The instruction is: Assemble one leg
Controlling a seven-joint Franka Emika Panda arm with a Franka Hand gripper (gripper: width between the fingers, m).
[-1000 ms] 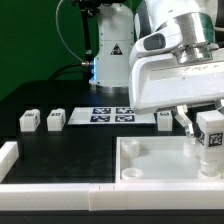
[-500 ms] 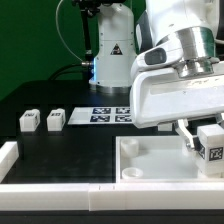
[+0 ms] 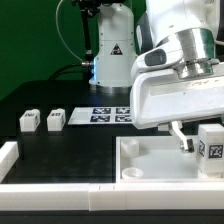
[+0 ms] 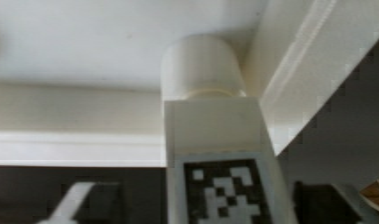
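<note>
The gripper (image 3: 203, 140) is letting go of the leg (image 3: 212, 152), with its fingers (image 3: 180, 134) opening around the tagged end of the part. In the wrist view the gripper (image 4: 221, 205) is showing open jaws: the leg (image 4: 214, 120) is running straight out from between the jaws, its black-and-white tag is facing the camera, and its rounded plain end is pointing away from the gripper.

The leg is standing upright at the exterior view's right edge, on the right side of the tabletop (image 3: 140, 146). In the wrist view the rounded end is lying close to a raised wall of the tabletop (image 4: 97, 110). The end is touching the tabletop.

The tabletop is lying flat on the black table (image 3: 70, 150), near the front. Behind it, the marker board (image 3: 105, 114) is lying flat on the table. At the exterior view's left, two loose legs (image 3: 29, 120) (image 3: 55, 119) are standing side by side, well apart from the tabletop. A white rail (image 3: 60, 190) is running along the table's front edge.
</note>
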